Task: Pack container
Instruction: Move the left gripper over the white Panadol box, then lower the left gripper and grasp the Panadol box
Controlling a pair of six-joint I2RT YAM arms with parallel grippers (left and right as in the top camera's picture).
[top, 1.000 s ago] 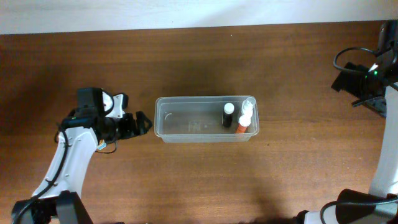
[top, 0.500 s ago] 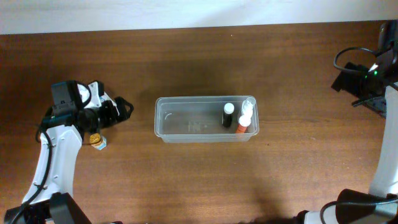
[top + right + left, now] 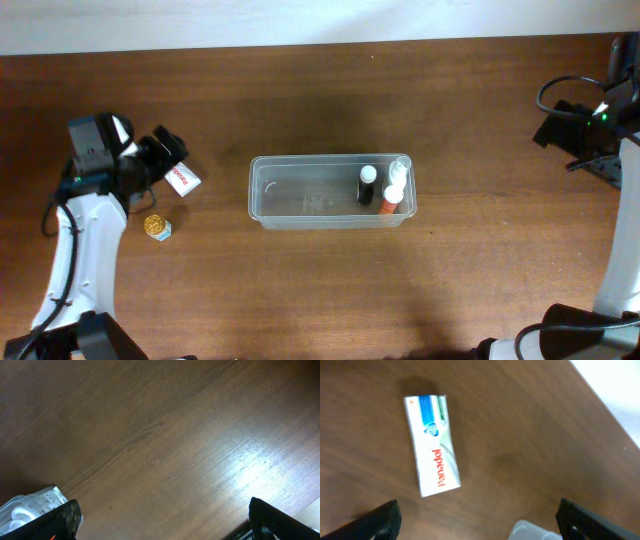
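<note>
Left gripper (image 3: 479, 522) spread wide, holding nothing — white box (image 3: 432, 445) lies flat just beside it, left of the container (image 3: 330, 158); right gripper (image 3: 165, 520) is wide open and empty too.

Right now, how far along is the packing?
Done: three small bottles stand at the container's right end. In hand: nothing; the left end effector hovers open above the white box. Left: that box and the gold-capped jar lie on the table, outside the container.
</note>
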